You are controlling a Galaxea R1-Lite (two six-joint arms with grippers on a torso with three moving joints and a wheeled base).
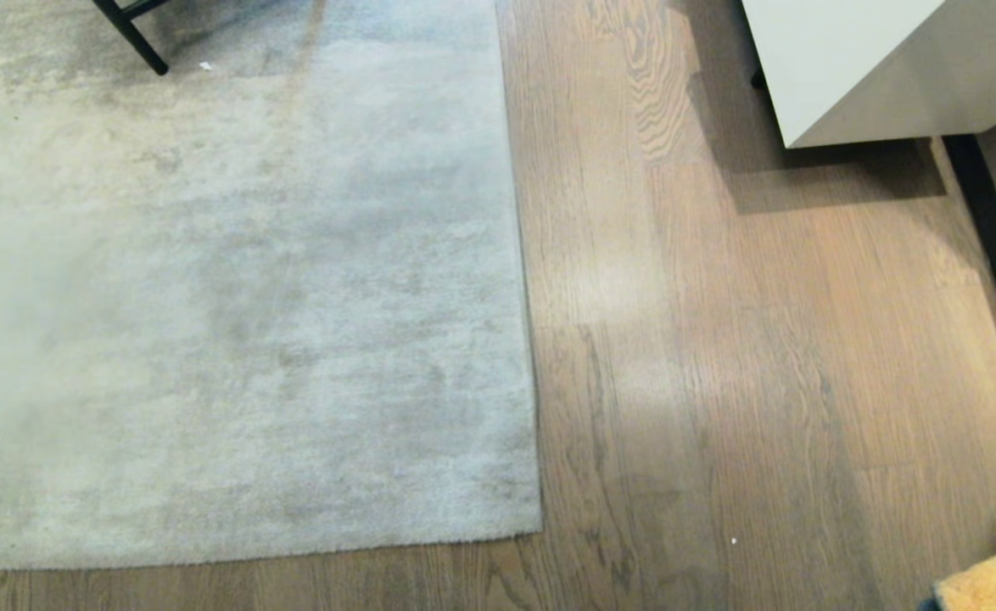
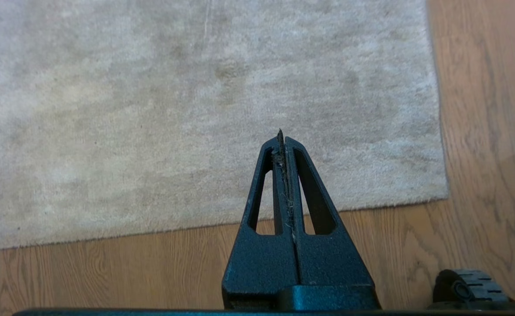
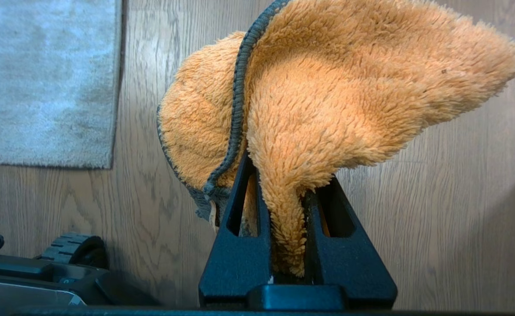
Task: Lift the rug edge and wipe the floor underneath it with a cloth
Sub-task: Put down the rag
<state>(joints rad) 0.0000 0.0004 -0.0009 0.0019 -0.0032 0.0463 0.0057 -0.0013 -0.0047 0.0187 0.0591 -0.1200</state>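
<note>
1. The right gripper [image 3: 289,245] is held above the floor [image 1: 761,356], its dark fingers clenched on a bunched fold of the cloth [image 3: 327,101]; the rest of the orange, fluffy cloth billows out past the fingertips, with a dark stitched hem running across it.
2. In the head view only a corner of the cloth [image 1: 994,581] shows, cut off at the near right edge; the arm that carries it is out of that view.
3. The left gripper [image 2: 282,140] is held over the near part of the rug, its fingers pressed together with nothing between them except what look like a few stray fibres, though that is hard to make out.
4. The rug edge [image 1: 525,280] runs from far to near along the floor, meeting a near border at a corner [image 1: 539,530]; it lies flat on the planks.
5. The floor lies bare to the right of the rug and along its near side.
6. A white cabinet [image 1: 880,68] stands at the far right, cut off by the frame; a black furniture leg [image 1: 137,38] rests on the rug at the far left.
7. A wheel of the robot's base [image 2: 470,285] shows near the left gripper, partly hidden.
</note>
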